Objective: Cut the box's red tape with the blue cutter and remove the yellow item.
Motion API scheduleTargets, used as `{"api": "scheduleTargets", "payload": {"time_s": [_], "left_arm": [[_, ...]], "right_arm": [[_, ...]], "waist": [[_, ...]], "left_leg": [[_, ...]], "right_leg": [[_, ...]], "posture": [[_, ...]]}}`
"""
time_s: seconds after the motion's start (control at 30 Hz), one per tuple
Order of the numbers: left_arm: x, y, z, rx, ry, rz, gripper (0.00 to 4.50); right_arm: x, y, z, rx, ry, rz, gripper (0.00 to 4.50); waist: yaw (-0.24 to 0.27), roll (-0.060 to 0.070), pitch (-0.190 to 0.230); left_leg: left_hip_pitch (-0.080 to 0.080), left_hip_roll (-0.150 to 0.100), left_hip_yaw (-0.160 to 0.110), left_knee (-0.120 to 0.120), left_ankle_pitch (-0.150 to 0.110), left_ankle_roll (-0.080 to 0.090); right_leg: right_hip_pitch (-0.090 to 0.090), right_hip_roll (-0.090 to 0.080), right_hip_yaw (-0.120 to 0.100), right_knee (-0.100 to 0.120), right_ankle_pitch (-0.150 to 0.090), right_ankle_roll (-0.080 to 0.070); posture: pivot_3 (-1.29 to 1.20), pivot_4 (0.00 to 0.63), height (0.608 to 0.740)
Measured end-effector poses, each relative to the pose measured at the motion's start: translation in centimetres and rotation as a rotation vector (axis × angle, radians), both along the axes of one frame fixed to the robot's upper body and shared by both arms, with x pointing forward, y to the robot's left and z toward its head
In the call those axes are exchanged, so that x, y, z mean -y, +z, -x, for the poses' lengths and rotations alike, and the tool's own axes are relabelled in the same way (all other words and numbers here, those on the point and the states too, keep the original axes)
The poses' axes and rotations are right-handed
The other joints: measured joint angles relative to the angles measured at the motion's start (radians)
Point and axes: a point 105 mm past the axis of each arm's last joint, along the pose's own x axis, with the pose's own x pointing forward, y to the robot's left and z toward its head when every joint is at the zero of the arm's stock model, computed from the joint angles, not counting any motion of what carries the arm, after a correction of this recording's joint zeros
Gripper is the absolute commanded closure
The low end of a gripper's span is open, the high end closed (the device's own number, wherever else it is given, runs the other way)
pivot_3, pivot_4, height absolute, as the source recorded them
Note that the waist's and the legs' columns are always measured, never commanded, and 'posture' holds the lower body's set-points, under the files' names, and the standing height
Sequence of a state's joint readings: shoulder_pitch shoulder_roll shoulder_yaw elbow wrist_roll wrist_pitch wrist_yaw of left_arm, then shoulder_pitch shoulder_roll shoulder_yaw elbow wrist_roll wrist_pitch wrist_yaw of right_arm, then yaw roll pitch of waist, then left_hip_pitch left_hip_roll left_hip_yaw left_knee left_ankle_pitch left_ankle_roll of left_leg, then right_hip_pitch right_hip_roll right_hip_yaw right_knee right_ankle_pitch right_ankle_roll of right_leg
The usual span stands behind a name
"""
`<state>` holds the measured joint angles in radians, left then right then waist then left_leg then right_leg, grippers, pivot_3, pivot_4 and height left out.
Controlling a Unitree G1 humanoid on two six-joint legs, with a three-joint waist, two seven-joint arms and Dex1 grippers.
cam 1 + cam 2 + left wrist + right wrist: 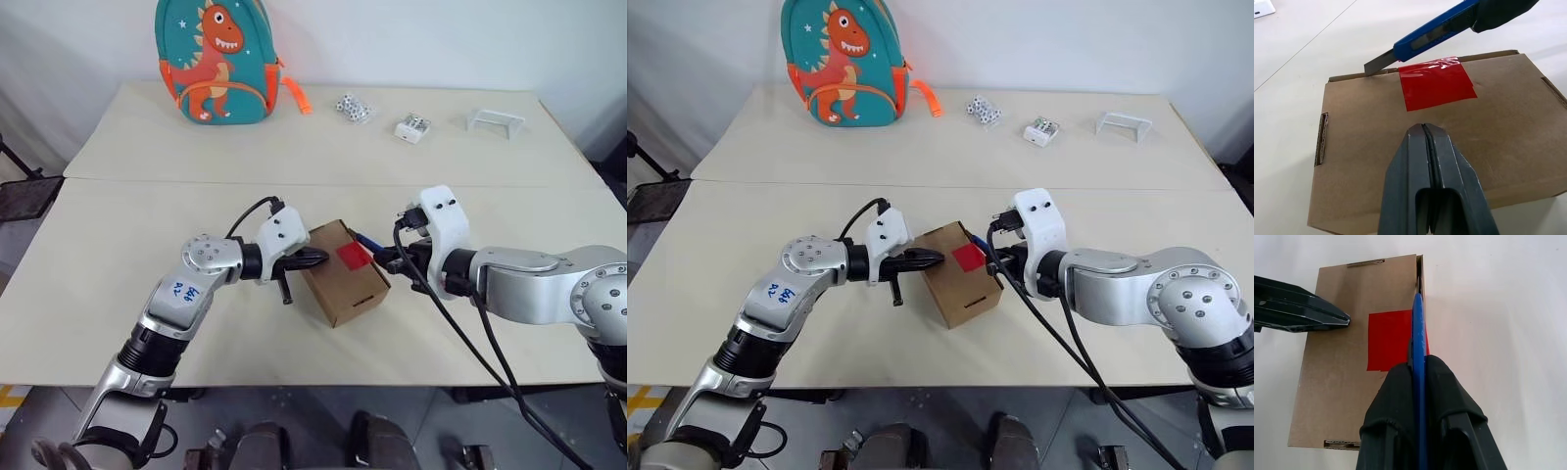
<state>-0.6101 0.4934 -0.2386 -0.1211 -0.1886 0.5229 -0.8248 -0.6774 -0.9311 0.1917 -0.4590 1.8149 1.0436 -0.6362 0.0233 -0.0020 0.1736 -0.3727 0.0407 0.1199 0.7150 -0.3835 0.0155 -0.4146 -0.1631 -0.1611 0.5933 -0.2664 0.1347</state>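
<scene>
Jaws clamp blue cutter [1435,32]; others press box [1498,147].

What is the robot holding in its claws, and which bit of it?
The right gripper holds the blue cutter by its handle end, blade out. The left gripper is shut and holds nothing, its tips over the box.

My left arm reaches in from seven o'clock, forearm angled toward the centre, wrist turned so the left gripper [312,258] points toward three o'clock, tilted slightly down. Its two black fingers [1432,161] are pressed flat together. My right arm comes in from four o'clock, elbow out wide, wrist rolled over, right gripper [384,257] aimed toward nine o'clock and dipping. Its fingers [1442,396] pinch a thin blue cutter [1435,32].
</scene>
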Motion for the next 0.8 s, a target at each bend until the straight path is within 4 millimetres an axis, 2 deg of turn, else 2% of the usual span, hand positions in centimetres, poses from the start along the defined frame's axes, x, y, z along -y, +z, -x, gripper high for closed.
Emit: {"api": "scheduleTargets", "payload": {"time_s": [0.8], "left_arm": [[0.60,-0.39,0.38,-0.015,0.006,0.018,4.50]], "right_arm": [[0.50,-0.78,0.35,-0.097,-0.038,-0.019,4.41]], "waist": [[0.002,0.000,0.000]], "left_leg": [[0.001,0.000,0.000,0.000,0.000,0.000]], "right_leg": [[0.001,0.000,0.000,-0.001,0.000,0.000]], "posture": [[0.00,0.150,0.740]]}}
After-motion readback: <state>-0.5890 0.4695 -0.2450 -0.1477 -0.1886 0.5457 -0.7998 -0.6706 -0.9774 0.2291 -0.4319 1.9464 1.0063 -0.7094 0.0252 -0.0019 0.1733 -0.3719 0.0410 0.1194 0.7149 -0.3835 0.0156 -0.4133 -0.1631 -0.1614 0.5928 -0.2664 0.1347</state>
